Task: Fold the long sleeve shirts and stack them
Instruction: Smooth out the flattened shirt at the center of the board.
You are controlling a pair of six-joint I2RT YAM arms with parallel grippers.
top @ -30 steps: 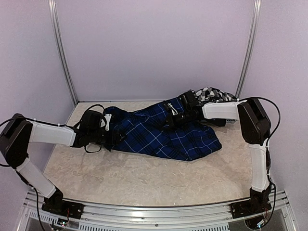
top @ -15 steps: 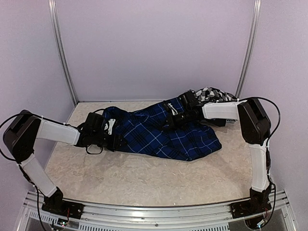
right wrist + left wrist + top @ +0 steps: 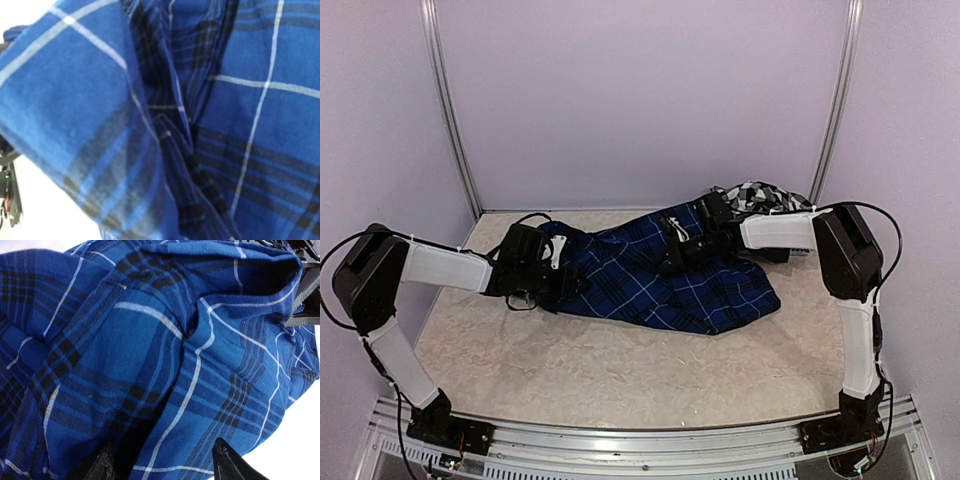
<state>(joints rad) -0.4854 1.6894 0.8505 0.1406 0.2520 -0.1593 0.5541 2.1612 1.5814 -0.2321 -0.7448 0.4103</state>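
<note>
Top external view: blue plaid shirt [image 3: 660, 285], crumpled, mid-tabletop [image 3: 620, 375]. Checked shirt [image 3: 760, 194] bunched just behind the blue shirt's right end. Left tool [image 3: 568, 284] at the blue shirt's left edge, fingers [image 3: 227, 465] apart, cloth between. Right tool [image 3: 672, 255] at its middle; grip hidden, cannot tell.

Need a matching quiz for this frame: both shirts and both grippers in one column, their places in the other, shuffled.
Things:
1. navy blue plaid cloth shirt
2. black-and-white checked cloth shirt
3. left gripper
4. right gripper

Places:
A. at the blue shirt's middle
B. bunched in the far right corner
C. spread across the middle of the pale mottled table
D. at the blue shirt's left end

Pairs: 1-C, 2-B, 3-D, 4-A
</note>
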